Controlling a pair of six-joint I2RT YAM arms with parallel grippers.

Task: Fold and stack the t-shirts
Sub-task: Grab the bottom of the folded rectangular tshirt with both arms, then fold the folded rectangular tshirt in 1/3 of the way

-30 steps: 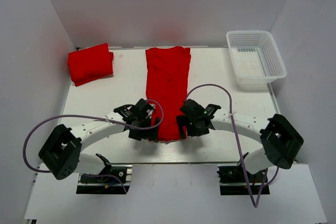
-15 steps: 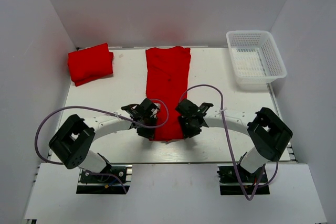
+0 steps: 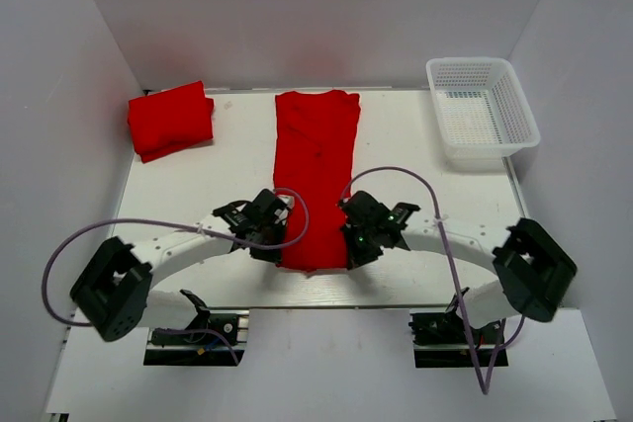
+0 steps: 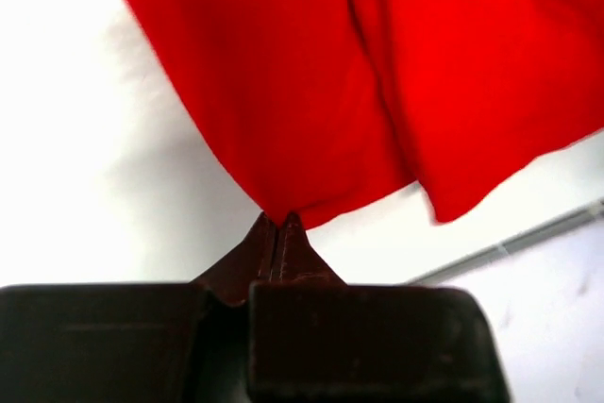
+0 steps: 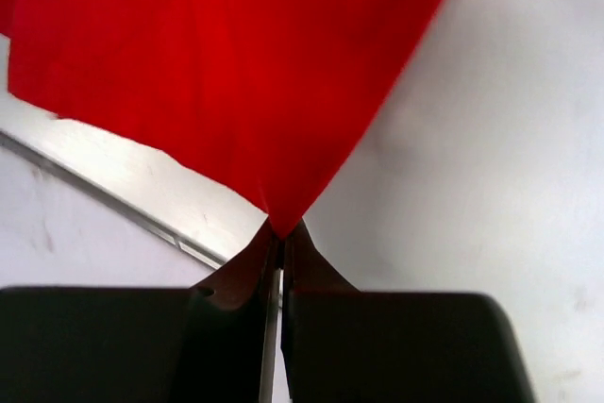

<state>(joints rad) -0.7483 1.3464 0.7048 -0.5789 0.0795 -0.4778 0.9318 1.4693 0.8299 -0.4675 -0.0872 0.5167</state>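
Note:
A long red t-shirt, folded into a narrow strip, lies down the middle of the table. My left gripper is shut on its near left corner. My right gripper is shut on its near right corner. In both wrist views the cloth hangs up and away from the pinched tips, lifted a little off the table. A second t-shirt, folded into a square, rests at the far left.
A white mesh basket stands at the far right corner. The white table has walls on three sides, and a metal rail runs along its near edge. Cables loop over both arms.
Both grippers went from open to shut on the near corners of the long t-shirt. Both arms have shifted a little.

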